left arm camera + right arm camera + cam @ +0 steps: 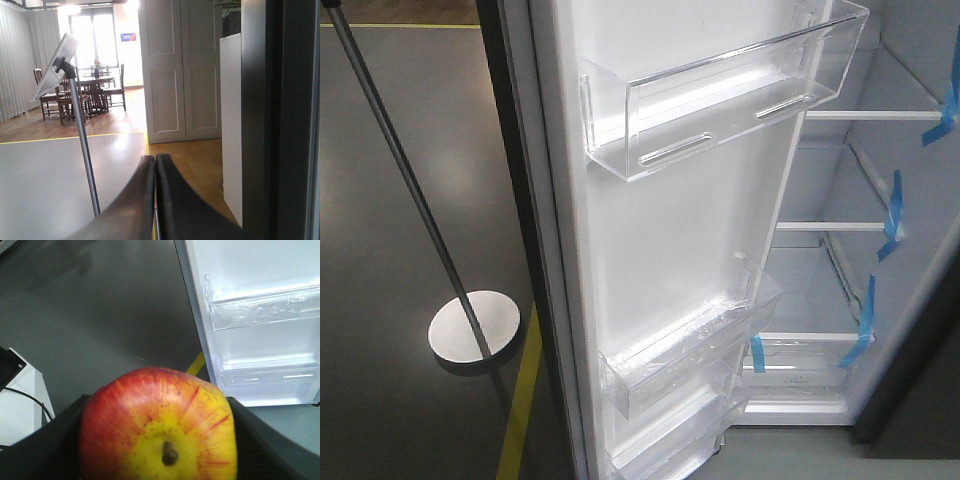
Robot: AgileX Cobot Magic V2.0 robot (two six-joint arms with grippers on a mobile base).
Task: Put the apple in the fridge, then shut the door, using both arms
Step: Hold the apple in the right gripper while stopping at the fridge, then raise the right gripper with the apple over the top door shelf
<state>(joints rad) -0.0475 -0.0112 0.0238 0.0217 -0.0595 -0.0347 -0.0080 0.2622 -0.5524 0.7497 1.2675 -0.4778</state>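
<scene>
You are holding the apple (157,420) pinched in your right tool (159,445), the open door (260,340) showing at two o'clock, your left tool (155,167) pressed together and empty; next, I judge, you are needing to reach a fridge (840,270) shelf.

The lower picture edge is cutting off the apple (157,425) below its stem; upper and right edges are cropping the door (660,250).

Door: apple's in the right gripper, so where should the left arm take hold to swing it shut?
No handle shows. I'd set the shut left gripper against the door at its dark free edge, coming from the outer face; the clear bins look too flimsy to pull.
</scene>
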